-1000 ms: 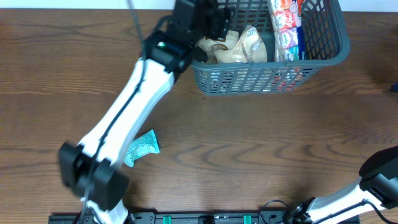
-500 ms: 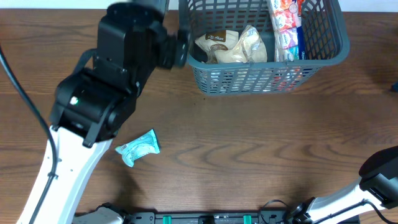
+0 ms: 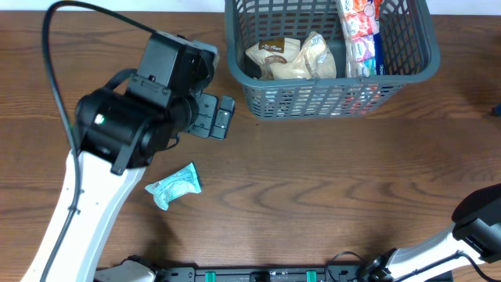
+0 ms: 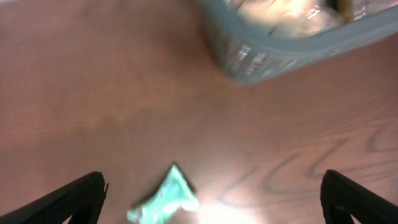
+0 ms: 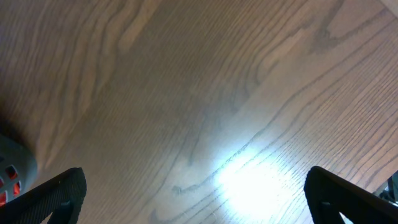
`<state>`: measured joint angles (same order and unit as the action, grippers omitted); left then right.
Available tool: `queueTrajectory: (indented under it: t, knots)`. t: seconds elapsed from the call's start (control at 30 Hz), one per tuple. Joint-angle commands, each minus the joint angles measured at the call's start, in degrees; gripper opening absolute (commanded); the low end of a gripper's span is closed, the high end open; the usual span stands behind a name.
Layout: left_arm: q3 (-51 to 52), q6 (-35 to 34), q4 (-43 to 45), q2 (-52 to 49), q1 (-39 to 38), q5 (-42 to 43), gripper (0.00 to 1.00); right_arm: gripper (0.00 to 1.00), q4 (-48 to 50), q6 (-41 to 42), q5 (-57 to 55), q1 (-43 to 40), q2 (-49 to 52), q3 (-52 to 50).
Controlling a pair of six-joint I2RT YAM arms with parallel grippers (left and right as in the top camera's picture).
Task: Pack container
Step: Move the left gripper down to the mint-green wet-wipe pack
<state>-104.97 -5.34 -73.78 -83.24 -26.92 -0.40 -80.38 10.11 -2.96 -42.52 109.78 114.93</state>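
The container (image 3: 329, 80), a dark grey-blue mesh basket, stands at the back of the table. It holds beige snack packets (image 3: 286, 59) and red-and-white packets (image 3: 360, 31). A teal snack packet (image 3: 174, 186) lies on the table at the front left. My left gripper (image 3: 216, 116) is open and empty, left of the basket and above the table. In the blurred left wrist view the teal packet (image 4: 166, 198) lies between the spread fingers (image 4: 214, 190), with the basket (image 4: 280, 56) beyond. My right gripper (image 5: 199, 193) is open over bare wood.
The wooden table (image 3: 329, 180) carries all of it. The right arm's base (image 3: 477, 223) sits at the front right corner. A grey basket corner (image 5: 9, 168) with red behind it shows at the left edge of the right wrist view.
My left arm has drawn back from over the basket, moving left and toward the front. Its gripper now hangs over the table near the teal packet. Nothing else has moved.
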Motion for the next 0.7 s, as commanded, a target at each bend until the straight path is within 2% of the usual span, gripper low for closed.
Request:
queueTrajectory:
  t: [0.0, 0.07, 0.3, 0.4, 0.47, 0.67]
  knots:
    - [2.86, -9.33, -2.27, -2.34, 2.12, -0.96, 0.99, 0.99, -0.22, 0.57, 0.20, -0.37, 0.02, -0.35]
    - [5.66, -12.61, -2.91, -2.75, 3.15, -0.92, 0.99, 0.99, -0.22, 0.55, 0.20, -0.37, 0.02, -0.35]
    - [21.73, -13.42, -0.07, -2.75, 4.74, -0.87, 0.98, 0.99, 0.04, 0.55, 0.20, -0.37, 0.02, -0.35]
    - [28.44, -18.82, 4.11, -2.75, 4.74, -0.90, 0.99, 0.99, 0.15, 0.55, 0.20, -0.37, 0.02, -0.35]
    - [32.11, -26.91, 7.41, -2.75, 4.74, -0.92, 0.98, 0.99, 0.22, 0.55, 0.20, -0.37, 0.02, -0.35]
    - [37.00, -64.85, 10.25, -2.75, 6.08, -0.87, 0.99, 0.99, 0.17, 0.57, 0.22, -0.37, 0.02, -0.35]
